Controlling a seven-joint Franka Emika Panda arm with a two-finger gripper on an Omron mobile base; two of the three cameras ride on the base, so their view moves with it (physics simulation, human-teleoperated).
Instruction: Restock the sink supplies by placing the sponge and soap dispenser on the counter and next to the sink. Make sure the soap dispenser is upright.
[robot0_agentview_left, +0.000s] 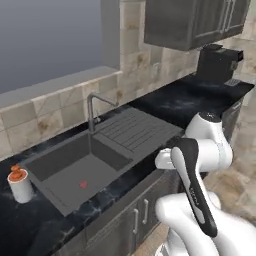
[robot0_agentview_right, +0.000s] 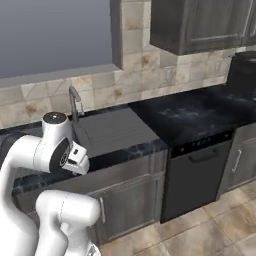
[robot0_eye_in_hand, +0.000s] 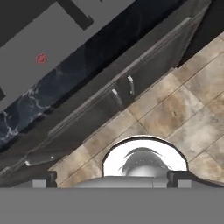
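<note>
Black marble worktop (robot0_agentview_left: 170, 102): glossy with faint white veins, sitting on dark grey cabinets and running along under the tiled wall.
Sink (robot0_agentview_left: 75, 167): dark grey basin sunk into the worktop, ribbed drainboard on its right side, little red drain spot at the bottom. Same basin is showing up top left in the hand view (robot0_eye_in_hand: 48, 39).
Faucet (robot0_agentview_left: 94, 109): curved grey metal, standing at the back edge of the sink, spout pointing right.
Soap dispenser (robot0_agentview_left: 20, 184): white bottle with the orange-red pump top, standing upright on the worktop just beside the sink's left edge.
Sponge: can't spot it anywhere, so no idea where it's sitting.
Arm (robot0_agentview_left: 200, 165): white Panda, folded up in front of the cabinets, well apart from the dispenser.
Tool (robot0_eye_in_hand: 113, 178): hanging low and looking down along the cabinet fronts at the tan floor tiles; the two dark fingertips (robot0_eye_in_hand: 47, 178) are sitting far apart at the bottom corners of the hand view, so it's released, with nothing between them.
Coffee machine (robot0_agentview_left: 218, 64): black, sitting on the far right end of the worktop under the upper cabinet.
Dishwasher (robot0_agentview_right: 197, 177): dark front panel, sitting under the worktop right of the sink cabinet.
Cabinet doors (robot0_eye_in_hand: 122, 94): two small handles showing side by side.
</note>
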